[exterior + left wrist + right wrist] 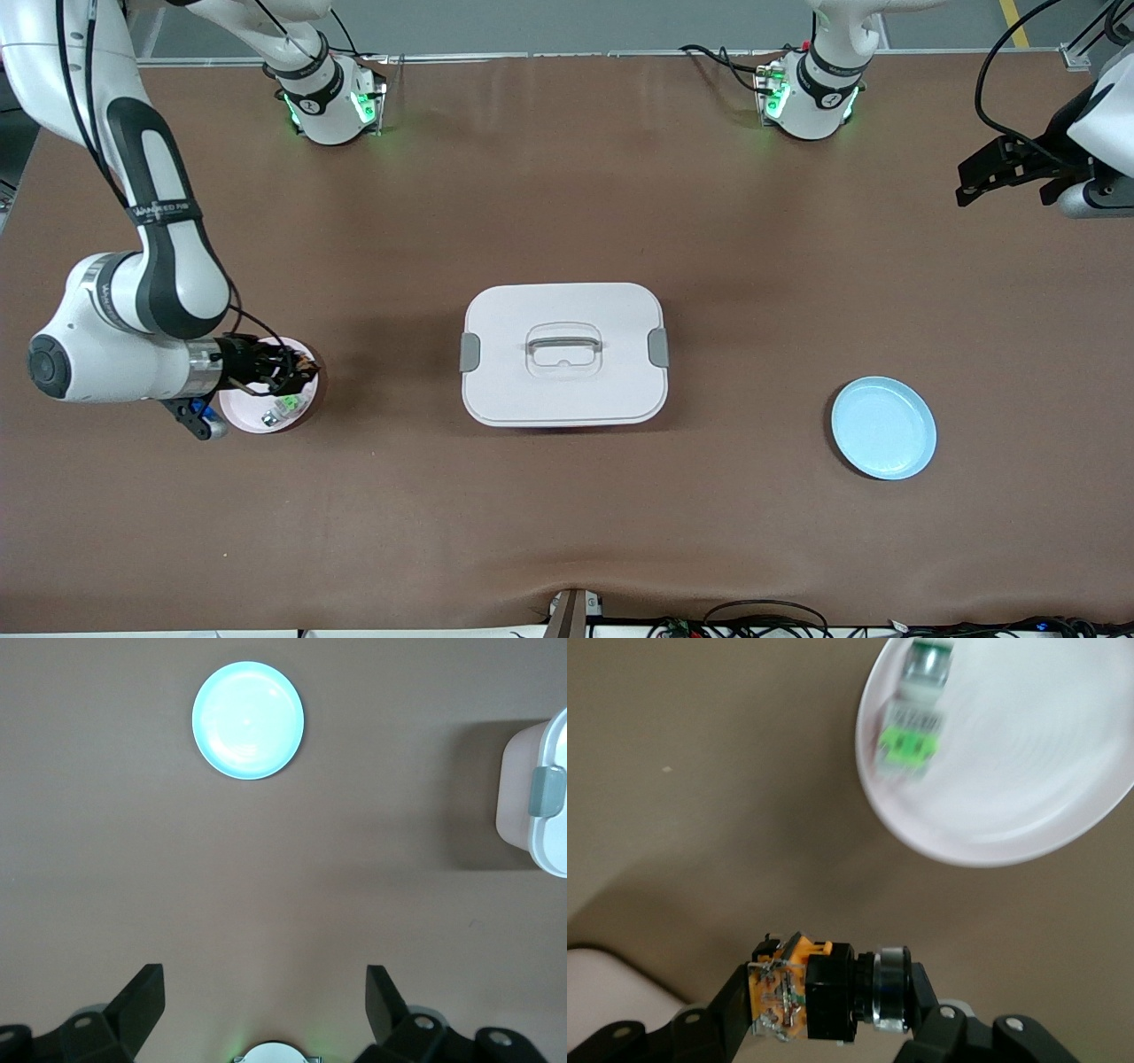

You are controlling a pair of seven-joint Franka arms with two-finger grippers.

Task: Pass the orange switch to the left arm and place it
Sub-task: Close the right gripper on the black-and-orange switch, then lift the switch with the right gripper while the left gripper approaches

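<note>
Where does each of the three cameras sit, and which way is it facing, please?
Front view: high across the table, facing both arms' bases; box central.
Left wrist view: above bare table, looking down past the open left gripper at the blue plate.
Right wrist view: behind the right gripper, shut on the orange switch, near the pink plate.
Shared: both plates also appear in front.

White arms (133, 292) (black bands), green-lit bases (332, 106).

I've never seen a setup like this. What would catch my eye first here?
Probably the big white box in the middle of the brown table. Then the right gripper, over a pink plate at the right arm's end, its fingers shut on the orange switch. A blue plate lies toward the left arm's end.
</note>
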